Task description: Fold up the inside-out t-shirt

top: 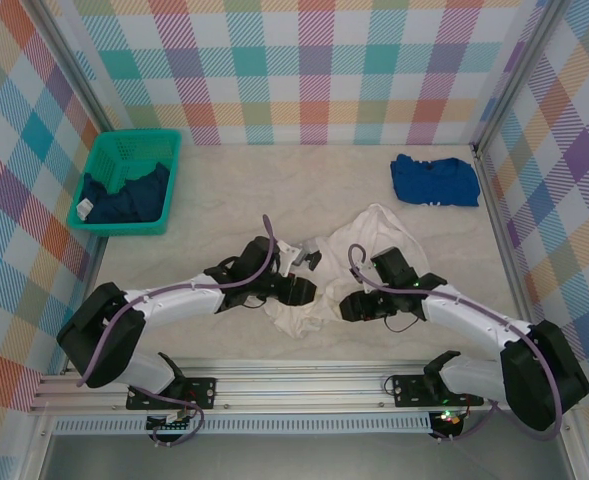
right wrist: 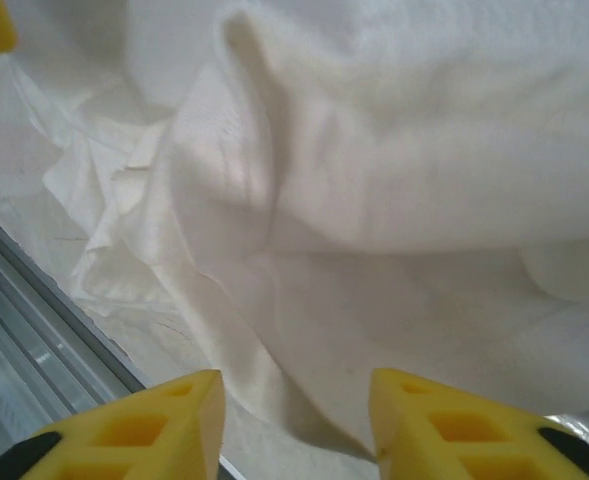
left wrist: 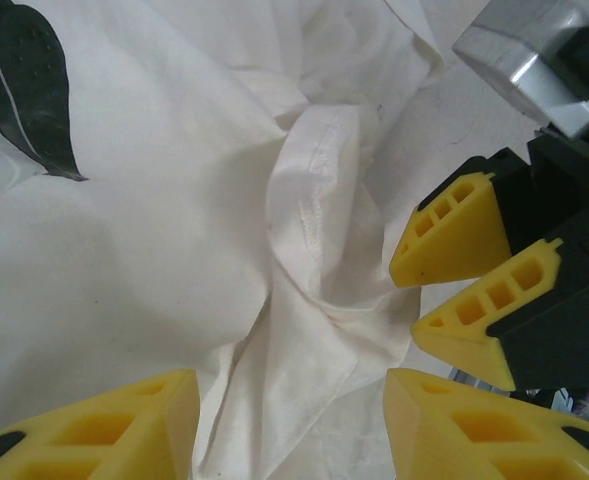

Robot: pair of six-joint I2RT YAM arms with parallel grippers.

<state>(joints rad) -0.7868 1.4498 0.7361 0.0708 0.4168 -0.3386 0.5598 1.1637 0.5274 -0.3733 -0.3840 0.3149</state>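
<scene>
The inside-out t-shirt [top: 374, 235] lies in a crumpled heap between the two grippers, and its long axis runs on a diagonal. One end bunches up beyond the right gripper [top: 349, 305]. The other trails back toward the near side, just below the left gripper [top: 299, 280]. Which end is collar and which is hem I cannot tell, since it is too rumpled.

From the left wrist, the left gripper [left wrist: 292, 385] has its yellow fingers standing apart. White cloth [left wrist: 174, 200] spreads under and ahead of the gap, and a stitched fold [left wrist: 309, 200] rises straight ahead of the tips. Nothing looks pinched. Just to its right are the right gripper's yellow fingers [left wrist: 454, 230], tips at the cloth.

On the right wrist the right gripper [right wrist: 296, 385] is parted as well. The shirt [right wrist: 394, 150] is piled in soft ridges ahead of the tips, thinning to a single layer on its left, where an aluminium rail [right wrist: 34, 330] shows.

Both grippers hover over a pale cream table [top: 274, 190] with a faint marbled look. A metal rail [top: 304, 385] runs behind them at the arm bases. Far beyond the left gripper and off to its left sits a green basket [top: 139, 135] with a dark navy garment [top: 124, 195] inside. Beyond the right gripper, to its right, a bright blue shirt [top: 434, 180] lies well apart. Plaid panels [top: 314, 60] wall in the far side and both flanks — pastel checks all round.
</scene>
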